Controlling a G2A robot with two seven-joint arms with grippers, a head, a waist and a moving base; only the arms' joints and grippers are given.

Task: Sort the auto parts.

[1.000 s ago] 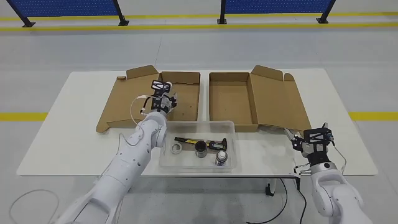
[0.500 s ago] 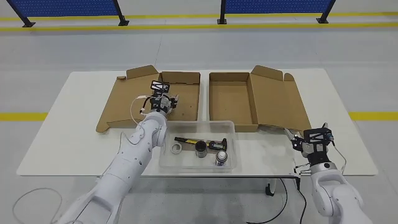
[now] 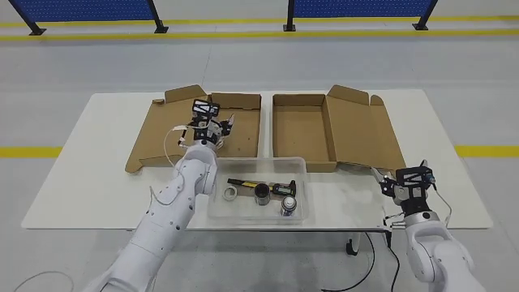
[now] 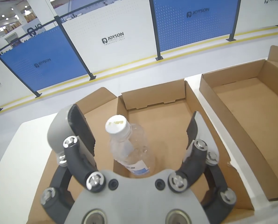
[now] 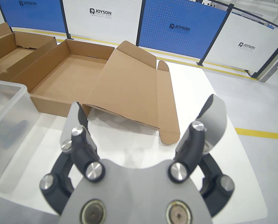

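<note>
The robot's left gripper (image 4: 136,114) hangs over the left cardboard box (image 3: 243,135), its fingers spread wide on either side of a clear plastic bottle (image 4: 132,148) with a white cap. Neither finger touches the bottle. It stands roughly upright inside that box, though its base is hidden behind the gripper's palm, so whether it rests on the box floor cannot be told. At the table's (image 3: 105,154) near right corner the right gripper (image 5: 144,104) hovers well above the surface, also spread open and holding nothing, with the flap of the right cardboard box (image 3: 302,134) lying ahead of it. That second box has nothing in it. Between the arms, at the table's front edge, sits a clear plastic bin (image 3: 258,161) that holds several pieces: a black-and-yellow tool (image 3: 243,183), a small pale roll (image 3: 230,194), a black cylinder (image 3: 262,194) and a metal-topped part (image 3: 289,205). By the look of things the sorting has barely begun. One item appears delivered to the left box, none to the right, and most of the bin's contents wait to be picked out and placed.
</note>
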